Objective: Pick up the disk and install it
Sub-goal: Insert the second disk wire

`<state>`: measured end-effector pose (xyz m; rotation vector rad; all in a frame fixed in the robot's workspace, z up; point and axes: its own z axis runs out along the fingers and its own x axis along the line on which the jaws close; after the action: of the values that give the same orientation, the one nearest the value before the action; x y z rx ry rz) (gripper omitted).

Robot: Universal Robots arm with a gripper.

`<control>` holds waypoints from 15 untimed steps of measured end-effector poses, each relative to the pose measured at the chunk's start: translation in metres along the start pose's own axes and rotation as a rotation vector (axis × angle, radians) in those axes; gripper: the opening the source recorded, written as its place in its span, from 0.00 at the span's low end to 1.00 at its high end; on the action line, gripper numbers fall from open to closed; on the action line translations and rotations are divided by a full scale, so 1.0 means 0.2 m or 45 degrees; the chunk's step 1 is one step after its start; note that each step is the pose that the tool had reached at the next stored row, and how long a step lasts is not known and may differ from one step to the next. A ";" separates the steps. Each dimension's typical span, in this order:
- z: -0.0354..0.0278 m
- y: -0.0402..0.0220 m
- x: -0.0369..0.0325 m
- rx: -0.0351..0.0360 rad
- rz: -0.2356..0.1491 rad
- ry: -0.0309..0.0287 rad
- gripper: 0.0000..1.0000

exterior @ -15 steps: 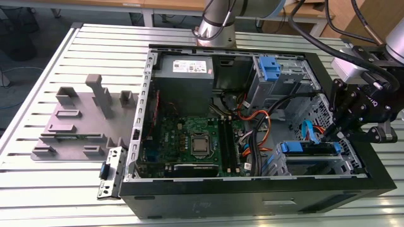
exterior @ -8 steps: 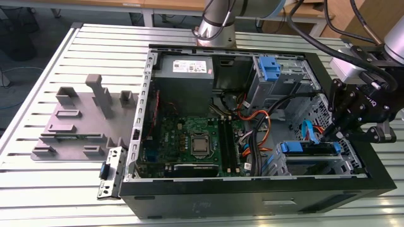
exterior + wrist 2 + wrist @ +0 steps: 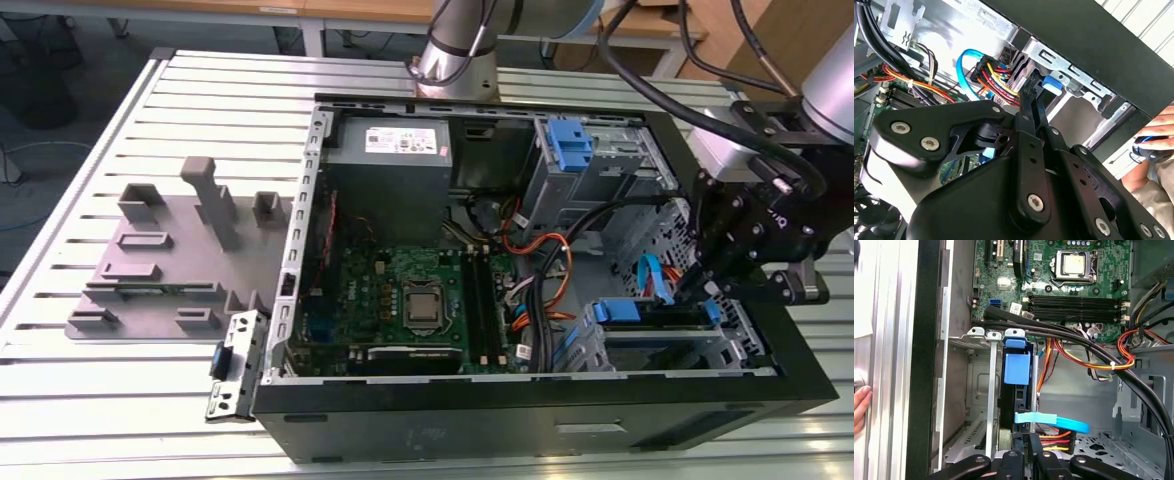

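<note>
Ribbed silver slats make up the table (image 3: pixel 120 120) under an open black computer case (image 3: pixel 534 425), its steel frame dull grey inside. Nearest me, my claw (image 3: pixel 1026 442) is a stack of matte black linkage plates pinned with bright round screws; the two slim fingers (image 3: pixel 1029 107) run close together and point into the drive cage at the case's corner. They look pressed on the end of the disk (image 3: pixel 1015 385), though I cannot tell for sure whether they clamp it. The disk sits edge-on in a bay of the cage, a thin dark slab with a glossy blue plastic rail tab (image 3: pixel 1017 368) on its side, between thin folded metal dividers. Just beside my fingers a flat light-blue ribbon cable (image 3: pixel 1051 421) crosses, and a bundle of red, yellow and black wires (image 3: pixel 999 82) plugs in close by. Thick black cables (image 3: pixel 1074 337) arch over orange and red leads. Beyond them lies the green motherboard (image 3: pixel 1064 290), with its square metal processor socket and long dark memory slots. In the exterior view my arm hangs over the case's right wall, wrist bent down into the cage. Farther off stand a grey power supply box (image 3: pixel 394 140) and a grey plastic fixture (image 3: pixel 167 260) on the slats. A person's hand (image 3: pixel 1161 127) rests beside the case's outer wall.
</note>
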<state>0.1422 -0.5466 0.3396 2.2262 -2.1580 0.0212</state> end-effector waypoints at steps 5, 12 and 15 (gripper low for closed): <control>0.005 0.000 0.000 0.0008 -0.020 0.0006 0.16; 0.009 0.007 0.001 0.0018 -0.047 0.0006 0.16; 0.014 0.008 0.001 0.0020 -0.051 0.0009 0.16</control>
<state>0.1405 -0.5469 0.3368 2.2691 -2.1134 0.0224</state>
